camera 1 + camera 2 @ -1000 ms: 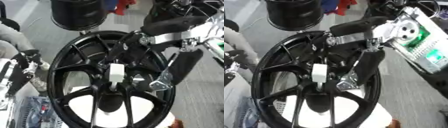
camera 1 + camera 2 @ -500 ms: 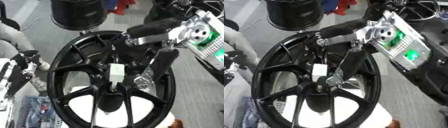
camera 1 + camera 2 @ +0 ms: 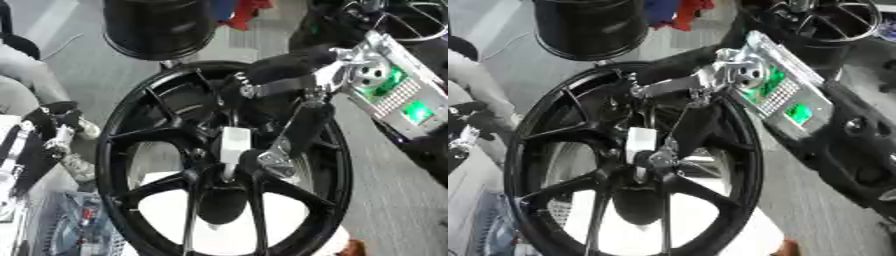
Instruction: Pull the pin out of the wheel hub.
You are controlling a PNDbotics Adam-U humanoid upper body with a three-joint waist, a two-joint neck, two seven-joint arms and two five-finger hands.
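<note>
**Presently at the hub: wheel, pin, our two hands**

Item one: wheel [image 3: 337, 170], black, multi-spoke, lying face up across the middle of both views, over something white that shows between the lower spokes.

Item two: pin [image 3: 234, 141], a pale block with a thin stem below it, standing in the wheel's hub at the centre where the spokes meet. It is seated in the hub, not lifted clear.

Item three: our right hand [image 3: 278, 161], coming down from the upper right on an arm with silver joints and a green-lit panel. Its black fingers slant down over the spokes, with a silver tip just beside the pin on its right. We cannot tell whether it touches the pin; nothing is curled round it, so we log the hand as relaxed and holding nothing.

Item four: our left hand [image 3: 52, 132], at the left edge beyond the rim, well apart from the pin. We cannot tell how it is set.

Item five: black drum [image 3: 157, 25], upright on the floor past the wheel's far rim.
</note>
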